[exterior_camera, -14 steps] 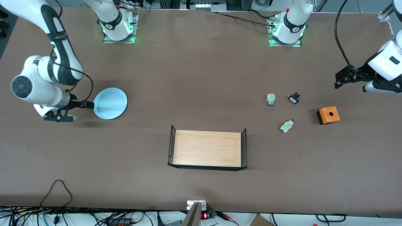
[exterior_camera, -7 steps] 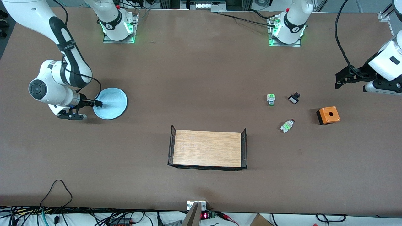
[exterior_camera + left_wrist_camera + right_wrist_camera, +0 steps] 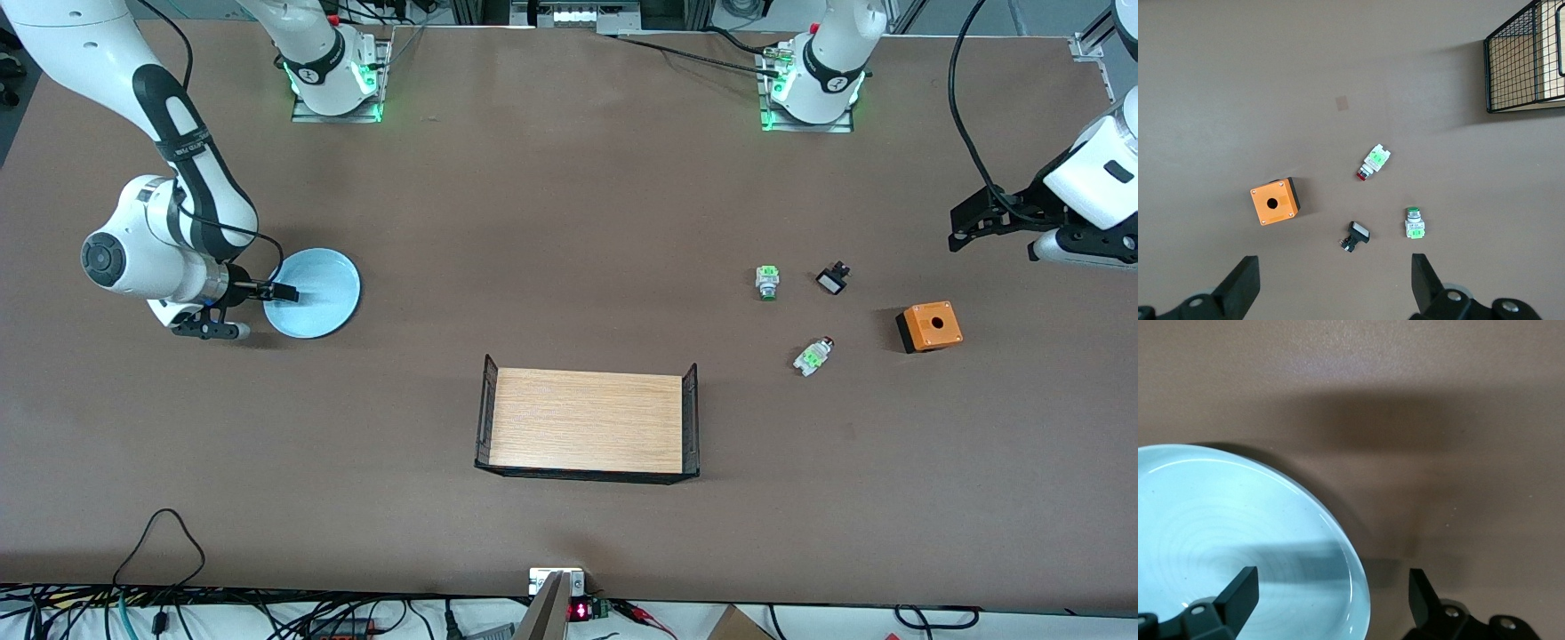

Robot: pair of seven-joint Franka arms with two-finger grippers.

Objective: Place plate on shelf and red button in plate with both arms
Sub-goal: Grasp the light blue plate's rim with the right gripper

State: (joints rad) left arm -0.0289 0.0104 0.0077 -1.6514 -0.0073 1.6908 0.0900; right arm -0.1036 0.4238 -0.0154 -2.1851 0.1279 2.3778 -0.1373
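Note:
The pale light-blue plate (image 3: 322, 286) lies flat on the table toward the right arm's end. My right gripper (image 3: 262, 311) is open and straddles the plate's rim, with one finger over the plate's inside and the other outside it. The right wrist view shows the plate (image 3: 1238, 533) between those open fingers (image 3: 1241, 587). The red button (image 3: 813, 356) lies on its side toward the left arm's end. My left gripper (image 3: 992, 249) is open and empty, held above the table beside the switches. The left wrist view shows the red button (image 3: 1373, 162) below the gripper (image 3: 1333, 272).
A green-capped switch (image 3: 767, 282), a small black switch (image 3: 832, 280) and an orange box (image 3: 930, 325) lie near the red button. A wooden tray with wire mesh ends (image 3: 487, 418) stands mid-table, nearer the front camera. Cables run along the table's near edge.
My right gripper has moved from beside the plate onto its rim, one finger now over the plate. The left arm and the small things have not moved.

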